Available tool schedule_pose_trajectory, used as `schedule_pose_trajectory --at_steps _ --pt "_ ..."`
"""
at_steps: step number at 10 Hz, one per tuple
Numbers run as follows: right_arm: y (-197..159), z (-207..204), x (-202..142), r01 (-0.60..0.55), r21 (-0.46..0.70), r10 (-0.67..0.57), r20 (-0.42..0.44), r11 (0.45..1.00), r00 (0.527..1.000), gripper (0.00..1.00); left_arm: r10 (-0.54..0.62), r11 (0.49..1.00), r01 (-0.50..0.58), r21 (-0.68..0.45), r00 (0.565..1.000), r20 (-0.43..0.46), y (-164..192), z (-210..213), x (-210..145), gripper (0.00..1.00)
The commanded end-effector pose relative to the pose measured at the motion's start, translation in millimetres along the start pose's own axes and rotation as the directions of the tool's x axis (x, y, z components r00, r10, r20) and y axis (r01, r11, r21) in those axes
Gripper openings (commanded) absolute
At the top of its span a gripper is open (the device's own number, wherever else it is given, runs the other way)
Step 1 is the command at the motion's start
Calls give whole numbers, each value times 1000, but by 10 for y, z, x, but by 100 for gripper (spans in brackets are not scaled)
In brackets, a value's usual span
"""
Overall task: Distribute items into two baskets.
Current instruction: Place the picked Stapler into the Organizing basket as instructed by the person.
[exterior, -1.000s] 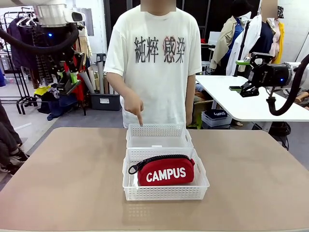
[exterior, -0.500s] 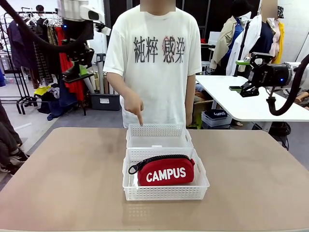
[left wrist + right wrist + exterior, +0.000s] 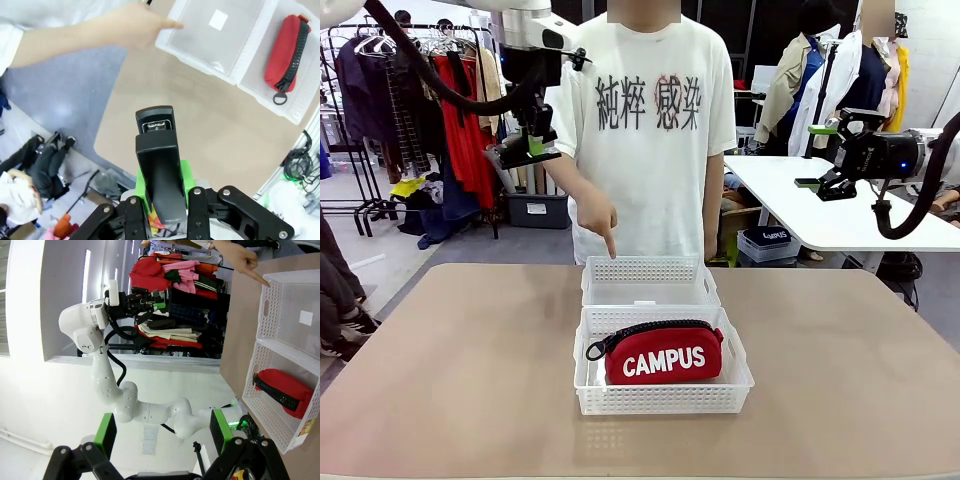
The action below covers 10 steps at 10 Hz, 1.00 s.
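A black stapler (image 3: 156,150) sits clamped between the green pads of my left gripper (image 3: 527,150), which hangs high above the table's far left, beside the person's shoulder. The red "CAMPUS" pouch (image 3: 663,352) lies in the near white basket (image 3: 665,400). Behind it, the far basket (image 3: 648,270) holds only a small white label. The person's finger (image 3: 610,250) points down at the far basket's rim. In the left wrist view both baskets lie far below, the far basket (image 3: 215,35) and the pouch (image 3: 284,52). My right gripper (image 3: 817,158) stays open and empty, high at the right.
The tan table (image 3: 450,380) spreads wide on both sides of the baskets. The person (image 3: 640,130) stands at the far edge. A white table (image 3: 820,215) stands behind on the right, and clothes racks (image 3: 380,120) stand at the left.
My left arm has swung rightward, toward the person and the table's middle, carrying the stapler. The right arm, the pouch and the pointing hand have stayed put.
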State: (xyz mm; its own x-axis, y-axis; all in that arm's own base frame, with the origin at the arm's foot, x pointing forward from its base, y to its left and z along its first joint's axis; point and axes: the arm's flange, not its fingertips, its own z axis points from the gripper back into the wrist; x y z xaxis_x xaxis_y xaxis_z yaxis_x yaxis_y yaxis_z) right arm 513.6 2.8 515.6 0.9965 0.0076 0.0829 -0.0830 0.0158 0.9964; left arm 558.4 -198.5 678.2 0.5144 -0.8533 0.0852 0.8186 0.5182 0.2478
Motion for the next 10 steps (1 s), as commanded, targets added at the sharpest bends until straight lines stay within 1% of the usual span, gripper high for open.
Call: schedule_pose_trajectory --at_steps 1,2,7,8,10 --pt "26 3 -5 -5 -3 5 -1 1000 1000 100 62 998 -62 -2 998 12 11 46 -162 0" --pt "26 3 -5 -5 -3 5 -1 1000 1000 100 0 1000 0 0 1000 0 0 0 0 0" --pt "26 3 -5 -5 -3 5 -1 1000 1000 100 4 1000 -4 -6 1000 0 1 -31 7 0" --pt "26 3 -5 -5 -3 5 -1 1000 1000 100 -86 996 86 -14 995 -57 -87 -223 166 0" --pt "26 3 -5 -5 -3 5 -1 1000 1000 100 -186 982 183 -36 977 -102 -91 -543 434 0"
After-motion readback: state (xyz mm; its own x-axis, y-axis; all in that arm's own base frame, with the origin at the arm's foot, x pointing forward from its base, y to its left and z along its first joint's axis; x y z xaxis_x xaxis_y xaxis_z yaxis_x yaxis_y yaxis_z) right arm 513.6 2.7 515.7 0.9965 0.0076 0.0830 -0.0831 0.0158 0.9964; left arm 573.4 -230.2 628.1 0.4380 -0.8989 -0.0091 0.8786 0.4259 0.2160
